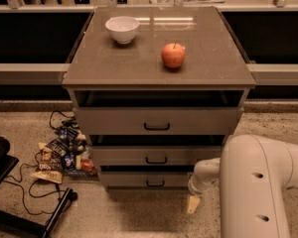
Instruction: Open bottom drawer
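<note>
The grey-beige cabinet (159, 68) has three drawers. The bottom drawer (124, 179) is the lowest one, with a small black bar handle (155, 183) at its centre. Its front stands slightly out from the cabinet, with a dark gap above it. My gripper (192, 203) hangs low over the floor, just in front of the bottom drawer's right part and apart from the handle. My white arm (253, 187) fills the lower right.
The top drawer (156, 120) and middle drawer (156, 156) also stand slightly out. A white bowl (122, 29) and a red apple (173, 55) sit on the cabinet top. Snack packets and cables (59, 155) lie on the floor at left, beside a black stand (20, 217).
</note>
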`<action>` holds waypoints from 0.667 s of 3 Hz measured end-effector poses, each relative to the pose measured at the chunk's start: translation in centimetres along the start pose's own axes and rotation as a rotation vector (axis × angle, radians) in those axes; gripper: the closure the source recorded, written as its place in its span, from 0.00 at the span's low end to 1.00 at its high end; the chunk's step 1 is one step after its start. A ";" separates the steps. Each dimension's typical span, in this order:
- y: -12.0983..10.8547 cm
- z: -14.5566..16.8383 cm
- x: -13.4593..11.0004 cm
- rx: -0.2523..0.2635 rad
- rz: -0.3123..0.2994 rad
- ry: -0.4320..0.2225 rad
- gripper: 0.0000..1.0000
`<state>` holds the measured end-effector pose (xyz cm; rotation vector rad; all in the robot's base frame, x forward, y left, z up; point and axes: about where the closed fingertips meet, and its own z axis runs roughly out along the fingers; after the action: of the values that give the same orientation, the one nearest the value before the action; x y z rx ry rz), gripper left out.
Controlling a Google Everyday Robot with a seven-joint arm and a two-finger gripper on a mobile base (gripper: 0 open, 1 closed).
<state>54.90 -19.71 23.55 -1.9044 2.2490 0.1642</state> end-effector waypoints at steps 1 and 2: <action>-1.2 1.4 0.1 0.011 -0.007 -0.006 0.00; -1.7 1.8 0.5 0.036 -0.006 -0.002 0.00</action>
<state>56.62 -20.09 21.73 -1.8914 2.2297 0.1243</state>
